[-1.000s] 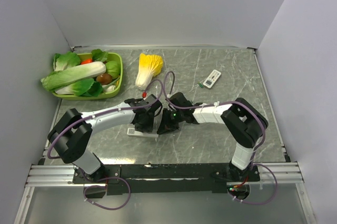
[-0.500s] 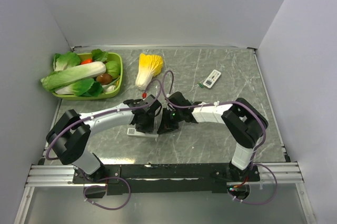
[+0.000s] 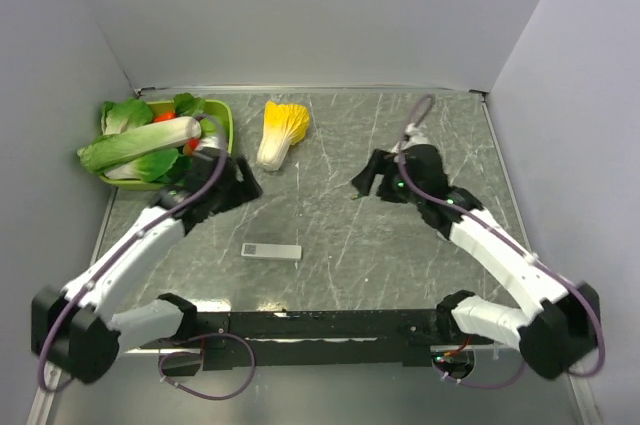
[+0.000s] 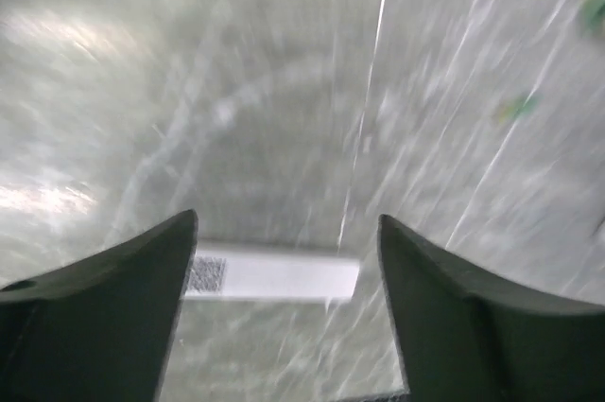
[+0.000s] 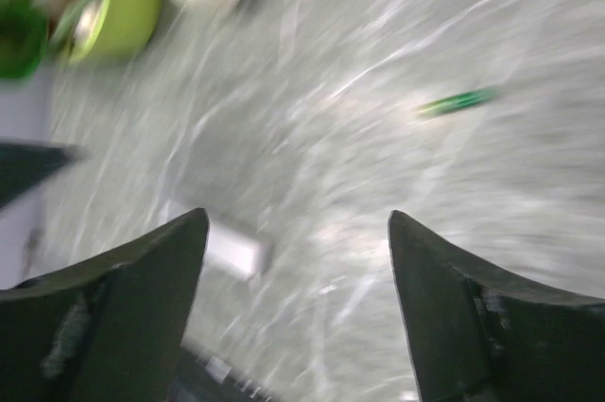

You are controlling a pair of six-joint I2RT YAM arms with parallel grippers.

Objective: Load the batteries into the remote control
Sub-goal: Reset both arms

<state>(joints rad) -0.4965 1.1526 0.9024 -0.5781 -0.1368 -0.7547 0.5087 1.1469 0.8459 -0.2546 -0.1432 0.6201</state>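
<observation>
A slim white rectangular remote control [image 3: 271, 250] lies flat on the grey, veined, marble-look table [image 3: 400, 265], near the front middle. One thin green cylindrical battery [image 5: 460, 99] lies well apart to its right. The left pincer [image 4: 286, 232] hangs wide open near the remote control, touching nothing. The right pincer [image 5: 298, 222] is also spread and empty, close to the battery.

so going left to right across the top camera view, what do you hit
green tray of vegetables → white remote → right claw
</observation>
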